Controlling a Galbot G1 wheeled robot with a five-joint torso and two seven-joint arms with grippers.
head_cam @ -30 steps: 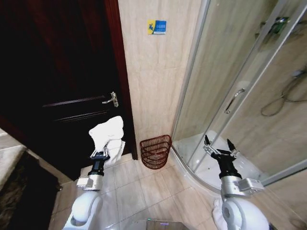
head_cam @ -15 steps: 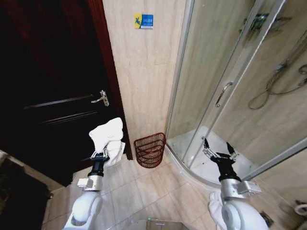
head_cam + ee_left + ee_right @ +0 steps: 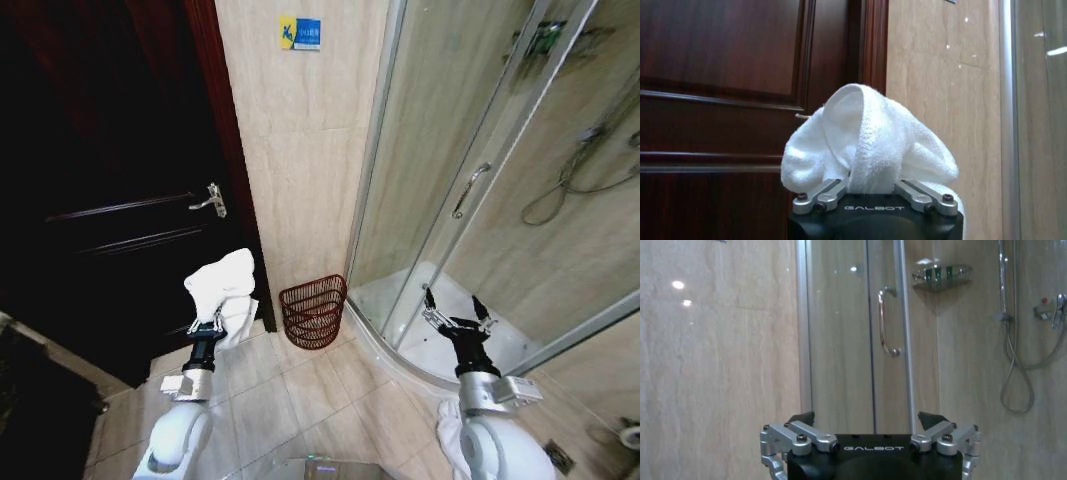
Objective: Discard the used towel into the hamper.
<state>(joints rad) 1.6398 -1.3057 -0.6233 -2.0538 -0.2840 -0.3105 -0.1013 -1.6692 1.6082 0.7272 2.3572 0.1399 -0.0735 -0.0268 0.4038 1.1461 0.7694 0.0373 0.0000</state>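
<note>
A bunched white towel [image 3: 222, 285] is held up in my left gripper [image 3: 210, 325], which is shut on it, in front of the dark door. In the left wrist view the towel [image 3: 863, 142] bulges out over the gripper's fingers [image 3: 820, 197]. The hamper [image 3: 313, 311], a small round red-brown wire basket, stands on the floor against the beige wall, just right of the towel and lower. My right gripper [image 3: 456, 312] is raised and open with nothing in it, in front of the shower enclosure.
A dark wooden door [image 3: 120, 190] with a metal handle [image 3: 212, 200] fills the left. A glass shower enclosure [image 3: 480, 190] with a curved raised base [image 3: 390, 345] stands right of the hamper. Tiled floor [image 3: 290, 400] lies between me and the hamper.
The whole picture has shifted, so the camera moved: the hamper and wall now sit slightly further left than a second ago. Both arms keep their pose, the towel still held.
</note>
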